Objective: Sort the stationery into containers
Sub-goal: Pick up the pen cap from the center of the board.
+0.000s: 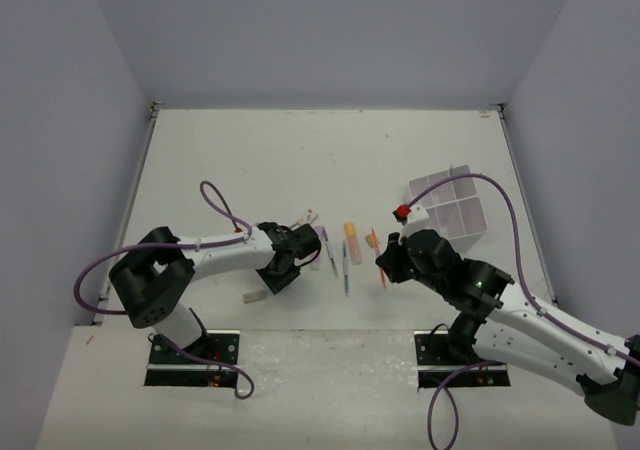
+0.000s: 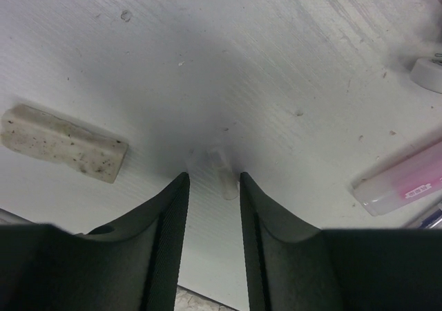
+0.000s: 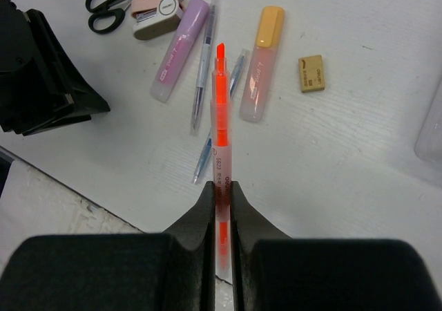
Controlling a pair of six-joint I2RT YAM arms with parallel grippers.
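Clamped between right fingers (image 3: 197, 221): orange marker (image 3: 221, 117); left fingers (image 2: 169, 214) apart, grey eraser (image 2: 63, 142) beside, untouched.

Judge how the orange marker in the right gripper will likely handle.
The orange marker looks rigid plastic, so probably won't bend. The right gripper pinches it near one end, so the long free end may pivot. Its round barrel would likely roll once released.

Robotics lab cell: white table (image 1: 300, 150) within plain grey walls (image 1: 330, 30) (left arm (image 1: 215, 253), right arm (image 1: 530, 315) at its edge)
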